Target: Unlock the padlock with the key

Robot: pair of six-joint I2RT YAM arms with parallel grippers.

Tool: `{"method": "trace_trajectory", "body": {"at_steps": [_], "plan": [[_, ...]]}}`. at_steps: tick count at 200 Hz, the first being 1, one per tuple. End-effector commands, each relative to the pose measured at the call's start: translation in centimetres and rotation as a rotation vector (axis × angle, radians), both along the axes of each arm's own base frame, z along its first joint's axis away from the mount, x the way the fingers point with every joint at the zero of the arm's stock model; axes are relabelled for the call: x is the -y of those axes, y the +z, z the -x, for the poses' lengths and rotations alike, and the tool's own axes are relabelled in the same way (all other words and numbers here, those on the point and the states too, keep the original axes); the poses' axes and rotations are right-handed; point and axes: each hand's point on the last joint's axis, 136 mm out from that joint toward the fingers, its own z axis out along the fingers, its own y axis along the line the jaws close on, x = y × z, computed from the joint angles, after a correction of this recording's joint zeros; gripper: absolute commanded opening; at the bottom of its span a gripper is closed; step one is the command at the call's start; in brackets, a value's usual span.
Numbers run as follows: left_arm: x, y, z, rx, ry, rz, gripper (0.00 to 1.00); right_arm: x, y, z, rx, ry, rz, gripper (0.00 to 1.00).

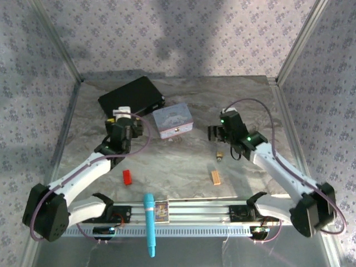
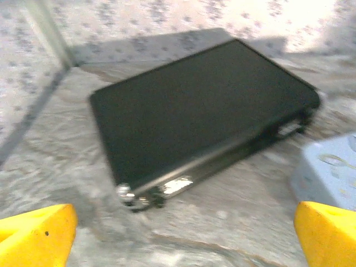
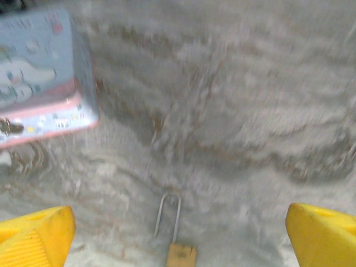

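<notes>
The padlock (image 3: 181,257) lies flat on the grey table, a small brass body with a thin metal shackle (image 3: 168,214). The shackle's left leg ends free of the body. In the top view the padlock (image 1: 219,154) is a tiny gold speck just in front of my right gripper (image 1: 216,133). My right gripper (image 3: 178,231) hangs above it, open wide, with its yellow fingertips (image 3: 39,233) at either side and nothing between them. My left gripper (image 2: 181,236) is open too, facing a black case (image 2: 200,111). The key is hidden from me.
A pastel tin box (image 1: 173,121) stands mid-table beside the black case (image 1: 132,95). A red block (image 1: 127,177) and an orange-tan block (image 1: 216,177) lie nearer the front. A blue marker (image 1: 149,224) and a small card (image 1: 161,211) rest on the front rail.
</notes>
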Motion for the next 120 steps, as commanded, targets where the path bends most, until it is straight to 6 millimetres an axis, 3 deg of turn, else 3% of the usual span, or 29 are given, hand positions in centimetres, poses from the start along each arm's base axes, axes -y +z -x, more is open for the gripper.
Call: {"method": "trace_trajectory", "body": {"at_steps": [1, 32, 55, 89, 120], "plan": [[-4.2, 1.5, 0.4, 0.092, 0.142, -0.024, 1.00, 2.8, 0.9, -1.7, 0.168, -0.043, 0.129, 0.99], [-9.2, -1.8, 1.0, 0.049, 0.294, -0.037, 1.00, 8.6, -1.0, -2.9, 0.202, -0.223, 0.106, 0.99], [-10.2, -4.8, 0.4, 0.004, 0.262, -0.060, 1.00, 12.1, -2.9, -2.9, 0.269, -0.303, 0.112, 0.99], [-11.8, -7.1, 0.0, 0.031, 0.288, -0.042, 1.00, 14.9, -5.7, -3.0, 0.322, -0.368, 0.127, 0.98], [-13.3, -8.1, -0.8, 0.068, 0.259, 0.054, 1.00, 15.4, -7.1, -4.6, 0.370, -0.347, 0.140, 0.97]]}}
